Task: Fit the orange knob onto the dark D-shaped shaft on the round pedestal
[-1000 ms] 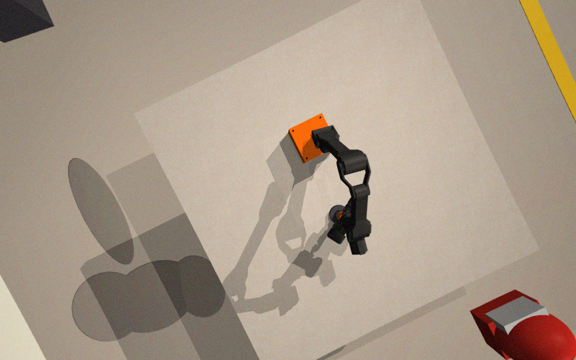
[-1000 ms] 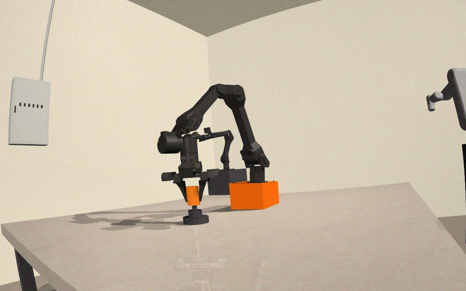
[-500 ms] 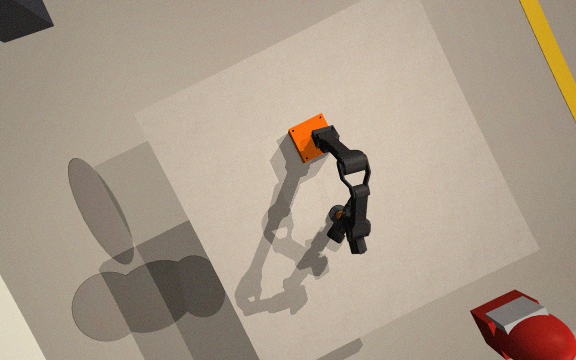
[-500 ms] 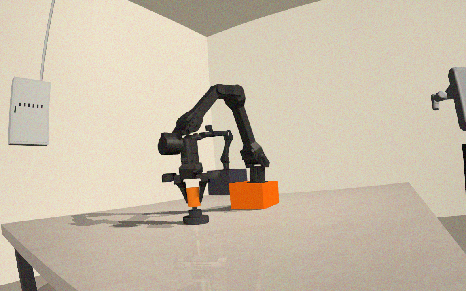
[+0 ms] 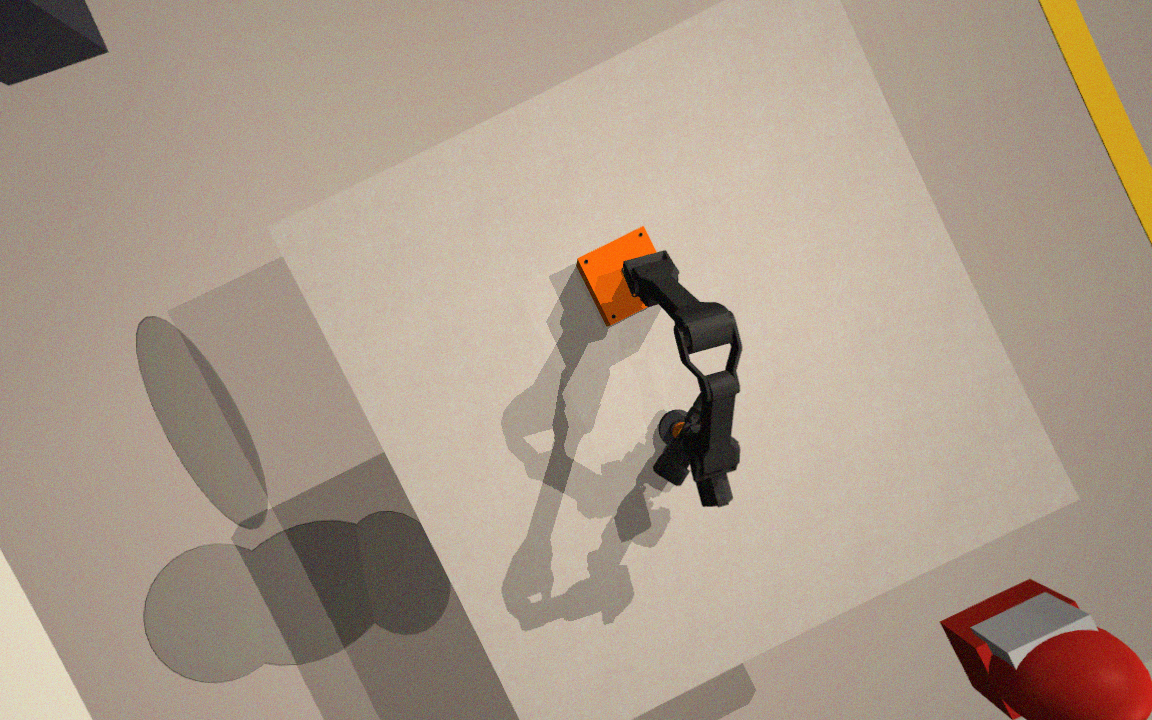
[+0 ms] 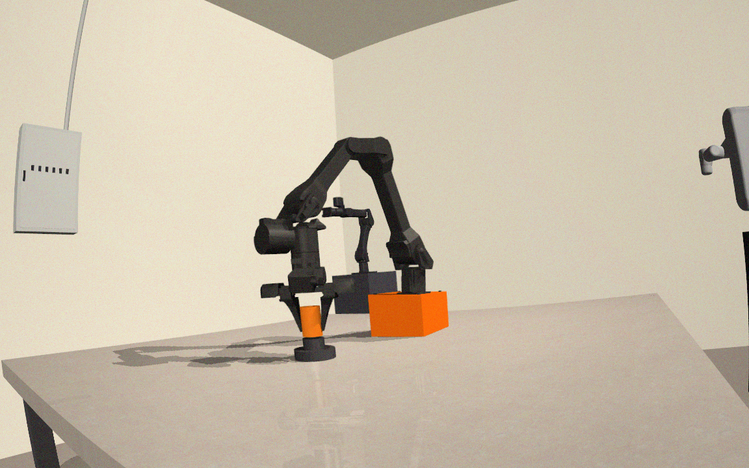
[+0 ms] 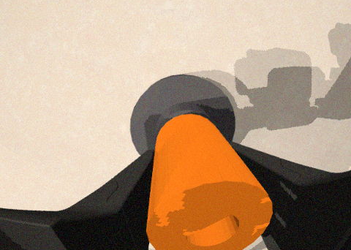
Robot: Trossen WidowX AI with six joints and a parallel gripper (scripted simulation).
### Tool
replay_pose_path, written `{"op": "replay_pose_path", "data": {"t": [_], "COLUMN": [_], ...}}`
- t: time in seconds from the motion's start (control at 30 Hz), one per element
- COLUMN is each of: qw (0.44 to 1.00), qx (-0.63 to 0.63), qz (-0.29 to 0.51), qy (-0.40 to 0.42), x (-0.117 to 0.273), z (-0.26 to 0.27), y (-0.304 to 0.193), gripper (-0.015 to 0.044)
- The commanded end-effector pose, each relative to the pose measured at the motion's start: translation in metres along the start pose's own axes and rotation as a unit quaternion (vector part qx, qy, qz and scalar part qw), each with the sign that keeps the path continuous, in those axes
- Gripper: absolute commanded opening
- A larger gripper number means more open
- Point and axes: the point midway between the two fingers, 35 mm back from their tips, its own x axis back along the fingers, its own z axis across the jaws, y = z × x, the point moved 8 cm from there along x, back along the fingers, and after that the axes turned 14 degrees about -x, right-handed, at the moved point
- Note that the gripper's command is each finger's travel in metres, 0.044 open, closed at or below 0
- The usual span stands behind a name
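Observation:
The orange knob (image 5: 678, 428) (image 6: 310, 317) (image 7: 194, 162) stands almost upright over the dark round pedestal (image 5: 664, 423) (image 6: 315, 354) (image 7: 146, 100). In the exterior view its lower end meets the pedestal's raised centre, with no gap and no shaft showing between them. The shaft and its flat side are hidden. My gripper (image 6: 312, 329) (image 7: 190, 153) points down and is shut on the knob, one finger on each side. In the wrist view the knob's upper end shows a hole with a straight edge.
The arm's orange base box (image 5: 607, 277) (image 6: 397, 314) stands behind the pedestal on the table (image 6: 482, 378). A second dark arm (image 6: 363, 238) and a grey arm (image 6: 744, 156) are in the background. A red object (image 5: 1081, 671) is at the top view's lower right.

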Motion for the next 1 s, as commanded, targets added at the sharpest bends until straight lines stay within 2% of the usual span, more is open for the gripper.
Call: {"op": "replay_pose_path", "data": {"t": [0.0,0.33,0.87,0.9,0.97], "qw": [1.0,1.0,1.0,1.0,1.0], "qx": [-0.001,0.0,0.0,0.0,0.0], "qz": [0.001,0.001,0.001,0.001,0.001], "qy": [-0.001,0.0,0.0,0.0,0.0], "x": [-0.0036,-0.0031,-0.0031,-0.0031,-0.0031], "z": [-0.0001,0.0001,0.0001,0.0001,0.0001], "y": [0.0,-0.0003,-0.0003,-0.0003,-0.0003], "gripper": [0.0,0.0,0.042,0.044,0.044]}}
